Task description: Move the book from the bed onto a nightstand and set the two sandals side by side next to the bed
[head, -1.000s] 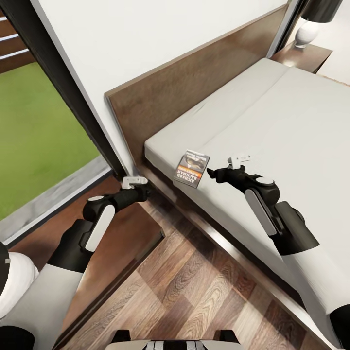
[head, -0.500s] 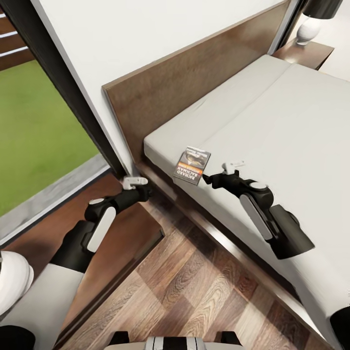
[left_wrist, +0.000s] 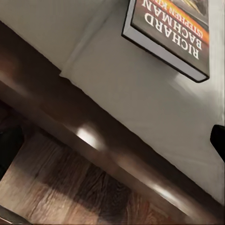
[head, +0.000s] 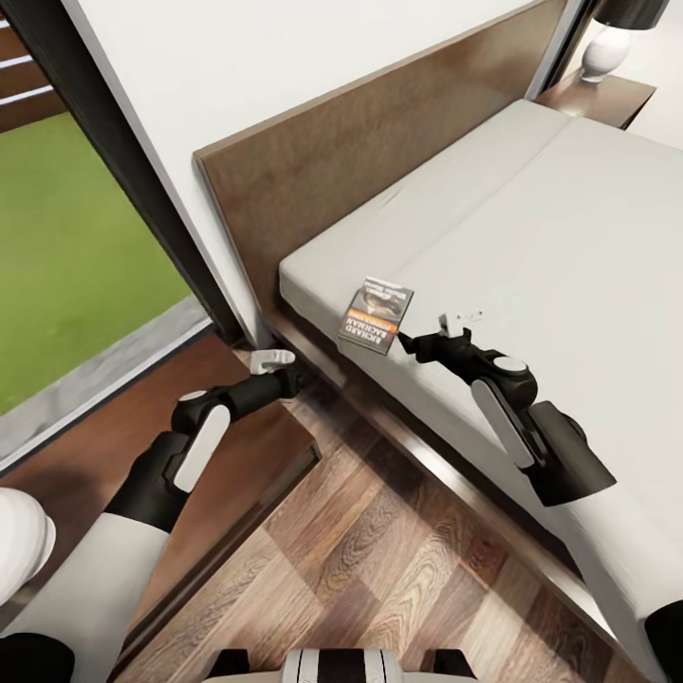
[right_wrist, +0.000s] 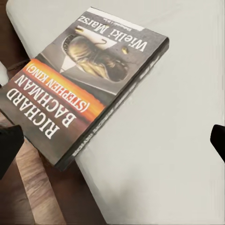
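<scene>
The book (head: pixel 377 315), dark-covered with an orange band, lies flat on the bed's off-white mattress (head: pixel 541 228) close to its near edge. My right gripper (head: pixel 408 342) hovers low over the mattress just right of the book, open; in the right wrist view the book (right_wrist: pixel 89 93) lies ahead between the spread dark fingertips (right_wrist: pixel 9 146). My left gripper (head: pixel 290 378) hangs open above the near nightstand (head: pixel 228 465), by the bed frame. The left wrist view looks down at the book (left_wrist: pixel 173 28) from above the mattress edge. The sandals are out of view.
The dark-brown headboard (head: pixel 360 161) runs along the white wall. A tall dark-framed window (head: pixel 76 237) showing grass stands at the left. A second nightstand (head: pixel 612 95) with a lamp (head: pixel 607 43) sits at the bed's far side. Wood-plank floor (head: pixel 379 560) lies between me and the bed.
My right gripper has crept left, closer to the book's edge. The left gripper has edged slightly toward the bed frame. The head view has shifted a little.
</scene>
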